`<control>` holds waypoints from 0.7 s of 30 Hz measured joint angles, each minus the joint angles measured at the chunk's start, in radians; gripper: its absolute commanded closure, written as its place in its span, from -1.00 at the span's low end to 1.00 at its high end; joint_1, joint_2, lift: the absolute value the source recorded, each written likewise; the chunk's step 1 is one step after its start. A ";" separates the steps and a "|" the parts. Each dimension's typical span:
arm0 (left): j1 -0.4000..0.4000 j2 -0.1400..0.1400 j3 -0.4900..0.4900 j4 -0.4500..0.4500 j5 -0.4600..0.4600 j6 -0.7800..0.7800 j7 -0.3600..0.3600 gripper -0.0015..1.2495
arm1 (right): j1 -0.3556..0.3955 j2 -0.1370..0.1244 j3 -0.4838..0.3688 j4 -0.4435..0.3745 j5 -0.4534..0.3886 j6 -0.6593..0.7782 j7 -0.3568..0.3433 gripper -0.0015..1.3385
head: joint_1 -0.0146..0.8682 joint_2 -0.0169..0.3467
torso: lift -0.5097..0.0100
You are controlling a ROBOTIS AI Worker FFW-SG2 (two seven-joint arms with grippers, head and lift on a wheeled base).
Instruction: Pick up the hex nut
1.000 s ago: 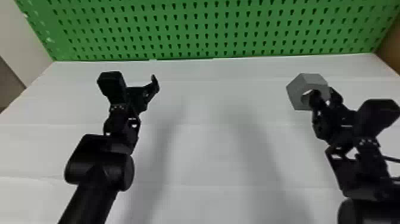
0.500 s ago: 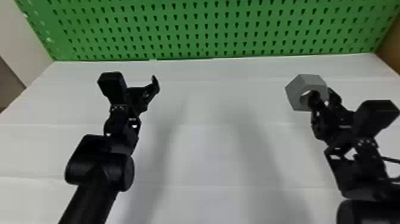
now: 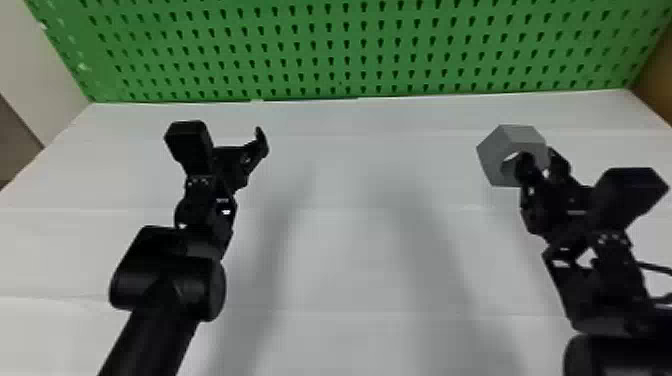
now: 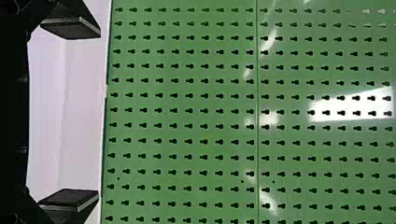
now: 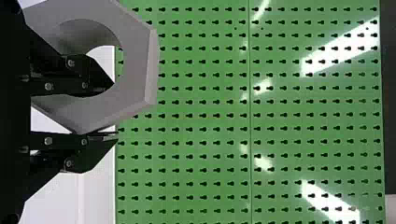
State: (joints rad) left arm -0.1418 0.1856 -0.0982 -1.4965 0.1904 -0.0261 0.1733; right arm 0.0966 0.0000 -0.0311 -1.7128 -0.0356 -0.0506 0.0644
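Hex nut [image 3: 500,147] sits in your right gripper [image 5: 115,109], which is closed on the nut's wall: one finger through the hole, the other against the outside. Over the last second, nut and gripper shifted slightly together toward your left, with no visible slip between them. Nut appears clear of the desk [image 3: 350,250]; you can judge the pick-up nearly or fully done, provided the grip stays firm. Your left gripper [image 4: 99,114] is parked at left, wide open, empty.
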 measured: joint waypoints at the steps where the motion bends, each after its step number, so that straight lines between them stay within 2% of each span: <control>1: 0.000 0.000 0.000 0.000 -0.001 0.000 0.000 -0.87 | -0.001 0.000 0.001 0.000 0.000 0.000 0.000 0.56 | 0.81 -0.08 | 0.65; 21: -0.002 0.000 -0.002 0.001 -0.002 0.000 0.000 -0.87 | -0.006 0.000 0.007 0.010 0.000 -0.002 0.000 0.56 | 0.81 -0.08 | 0.65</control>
State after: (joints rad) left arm -0.1443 0.1856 -0.1007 -1.4957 0.1887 -0.0261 0.1733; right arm 0.0904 0.0000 -0.0241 -1.7032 -0.0353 -0.0521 0.0644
